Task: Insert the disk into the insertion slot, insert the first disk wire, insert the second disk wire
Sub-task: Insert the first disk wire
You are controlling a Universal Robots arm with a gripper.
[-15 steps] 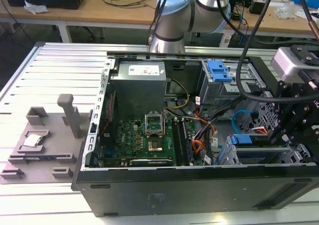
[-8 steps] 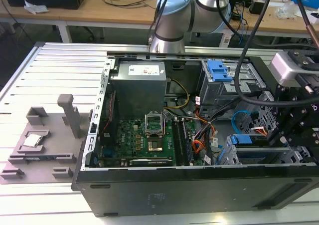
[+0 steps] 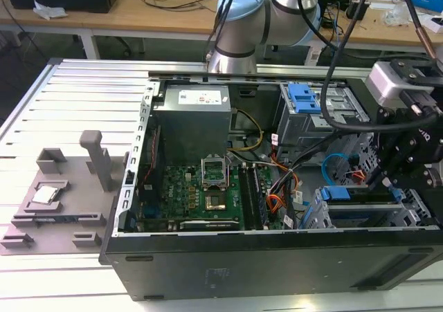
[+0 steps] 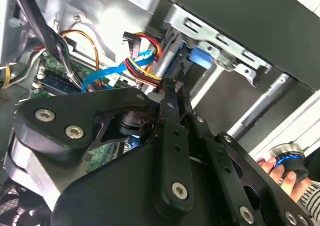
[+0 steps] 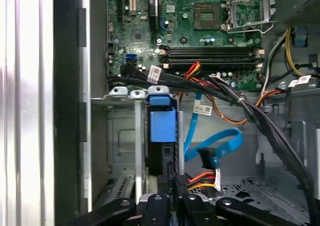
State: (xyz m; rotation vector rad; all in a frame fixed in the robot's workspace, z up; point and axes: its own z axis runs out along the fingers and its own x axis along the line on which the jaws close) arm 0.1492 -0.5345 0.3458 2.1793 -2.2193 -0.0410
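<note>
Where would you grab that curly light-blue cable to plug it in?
Probably by the small dark plug at the end of the light-blue data cable, coming in through the computer case's open side. The plug looks rigid, while the flat loop would just flex.

Hand (image 4: 172, 85) is seen tipped at the bundled first disk wire (image 4: 145, 45). Second disk wire (image 4: 107, 73) is curled just beside. Blue-bracketed disk (image 4: 202, 55) is noted near.

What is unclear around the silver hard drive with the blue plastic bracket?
First wrist view: label face of the silver hard drive, inside the grey sheet-metal cage.
First wrist view: far end of the light-blue flat cable, behind the black cable bundle.
Second wrist view: where the orange-red-black wires end, behind the black gripper.
</note>
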